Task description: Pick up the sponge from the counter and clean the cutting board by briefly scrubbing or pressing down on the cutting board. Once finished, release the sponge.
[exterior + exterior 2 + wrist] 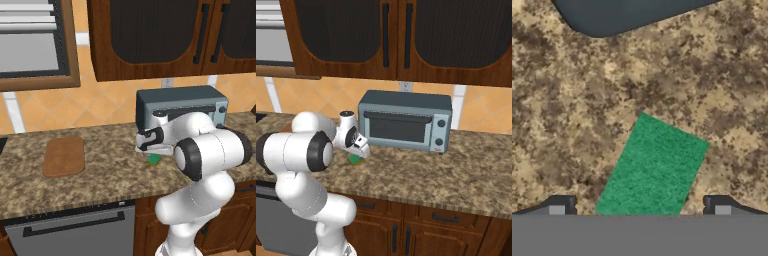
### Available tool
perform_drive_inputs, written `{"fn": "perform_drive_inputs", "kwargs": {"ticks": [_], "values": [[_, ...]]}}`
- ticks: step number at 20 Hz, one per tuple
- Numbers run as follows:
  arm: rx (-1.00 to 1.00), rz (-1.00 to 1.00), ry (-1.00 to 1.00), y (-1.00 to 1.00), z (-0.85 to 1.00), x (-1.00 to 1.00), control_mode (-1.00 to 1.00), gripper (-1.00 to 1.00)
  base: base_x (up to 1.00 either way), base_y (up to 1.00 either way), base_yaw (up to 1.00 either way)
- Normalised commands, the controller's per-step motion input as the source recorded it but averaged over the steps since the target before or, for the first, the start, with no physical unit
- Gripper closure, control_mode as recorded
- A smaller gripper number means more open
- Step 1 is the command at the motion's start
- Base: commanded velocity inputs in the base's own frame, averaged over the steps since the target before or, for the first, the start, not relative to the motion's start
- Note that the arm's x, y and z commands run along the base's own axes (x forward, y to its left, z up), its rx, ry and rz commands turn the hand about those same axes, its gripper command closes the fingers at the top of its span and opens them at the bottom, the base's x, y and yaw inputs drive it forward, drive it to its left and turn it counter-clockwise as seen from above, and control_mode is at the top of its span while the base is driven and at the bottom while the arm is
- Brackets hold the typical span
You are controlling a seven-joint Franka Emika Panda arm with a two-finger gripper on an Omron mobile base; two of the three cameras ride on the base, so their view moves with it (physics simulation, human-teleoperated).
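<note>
The green sponge [153, 159] [356, 160] [653, 167] lies flat on the speckled granite counter [110, 172] [572, 110], just in front of the toaster oven. My gripper [150, 149] [360, 153] [641, 207] hangs directly over it, pointing down. In the hand view the jaws stand open, with one dark fingertip [562, 204] on each side of the sponge's near edge and neither touching it. The reddish-brown cutting board [64, 156] rests on the counter well to the left of the sponge, with nothing on it.
A grey toaster oven [180, 107] [405, 120] stands right behind the sponge, and its body [627, 12] shows at the top of the hand view. Dark wall cabinets [386, 35] hang overhead. A dishwasher front [75, 230] sits under the counter.
</note>
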Motion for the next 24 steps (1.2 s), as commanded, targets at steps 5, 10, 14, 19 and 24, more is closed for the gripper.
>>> {"fn": "perform_drive_inputs", "kwargs": {"ticks": [5,10,14,19,24], "values": [[0.0,-0.06,0.04,-0.08,-0.16,0.04,-1.0,-1.0,0.0,0.0,0.0],[0.0,-0.09,0.03,-0.05,-0.13,0.08,-1.0,-1.0,0.0,0.0,0.0],[0.0,-0.03,0.0,0.01,-0.33,0.1,-1.0,-1.0,0.0,0.0,0.0],[0.0,-0.03,0.0,0.01,-0.42,0.16,-1.0,-1.0,0.0,0.0,0.0],[0.0,-0.01,-0.01,0.0,-0.14,0.02,-1.0,1.0,0.0,0.0,0.0]]}}
